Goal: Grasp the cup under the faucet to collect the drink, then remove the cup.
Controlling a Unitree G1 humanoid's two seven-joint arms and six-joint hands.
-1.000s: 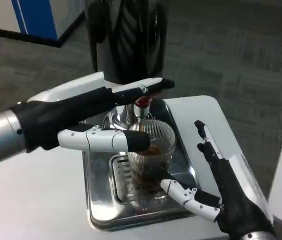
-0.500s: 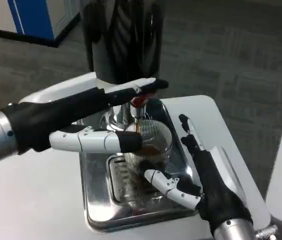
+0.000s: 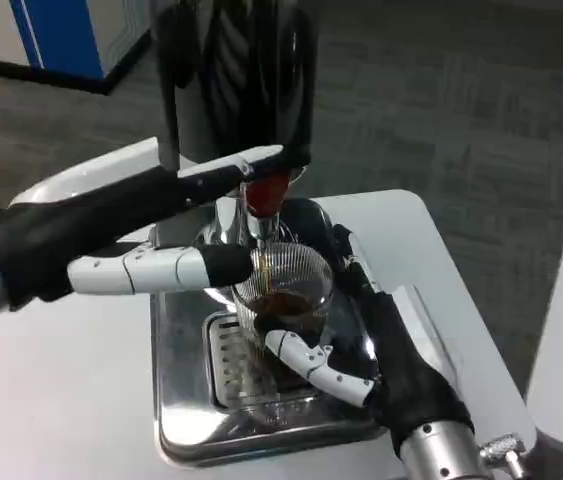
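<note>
Cup [image 3: 283, 290] on tray, right hand [image 3: 381, 350] open around it, left hand [image 3: 151, 235] on faucet [image 3: 264, 195].

A white table [image 3: 61, 400] with rounded corners fills the lower left and centre of the frame, over grey carpet. A shiny metal drip tray [image 3: 186, 425] with a slotted grate lies directly on it at lower centre. Behind the tray, at upper centre, stands a tall dark drink dispenser [image 3: 231, 75].
</note>
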